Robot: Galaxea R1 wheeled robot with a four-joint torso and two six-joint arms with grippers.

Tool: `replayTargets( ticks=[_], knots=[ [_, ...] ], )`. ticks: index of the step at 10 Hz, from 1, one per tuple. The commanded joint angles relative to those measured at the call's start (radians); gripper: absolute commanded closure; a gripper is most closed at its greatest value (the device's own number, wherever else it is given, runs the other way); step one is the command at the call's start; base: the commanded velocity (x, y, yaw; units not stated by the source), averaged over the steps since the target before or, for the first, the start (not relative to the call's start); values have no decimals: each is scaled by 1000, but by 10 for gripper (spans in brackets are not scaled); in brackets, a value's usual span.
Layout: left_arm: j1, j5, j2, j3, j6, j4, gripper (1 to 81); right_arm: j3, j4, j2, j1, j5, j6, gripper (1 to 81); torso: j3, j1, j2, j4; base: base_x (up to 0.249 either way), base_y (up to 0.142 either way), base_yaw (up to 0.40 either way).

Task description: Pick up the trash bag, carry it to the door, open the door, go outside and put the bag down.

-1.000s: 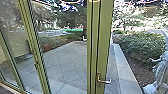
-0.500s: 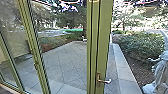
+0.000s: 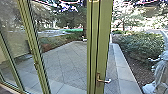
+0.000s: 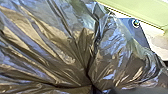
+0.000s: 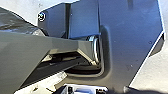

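Green door frame ahead, lever handle, paving, bush alongside

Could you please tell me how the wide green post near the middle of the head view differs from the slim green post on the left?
The wide green post looks broader than the slim green post. The wide post runs nearly upright in the picture, while the slim post slants. The wide post carries a metal lever handle; the slim one has a small dark fitting. Both are green.
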Motion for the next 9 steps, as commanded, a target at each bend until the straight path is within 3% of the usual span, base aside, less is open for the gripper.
replayTargets(
  ticks=[1,4,7,9],
  knots=[
    [-57,84,-53,71,-4,-1,811,84,-1,-44,36,-63,-4,10,0,0,0,0,0,0,0],
    [-57,84,-146,214,-8,-1,811,376,12,-238,36,-61,0,10,0,0,0,0,0,0,0],
    [-57,88,-181,249,-11,-3,811,627,15,-437,38,-21,3,10,0,0,0,0,0,0,0],
    [-57,147,-189,257,-4,5,811,824,12,-570,35,12,5,10,0,0,0,0,0,0,0]
  ],
)
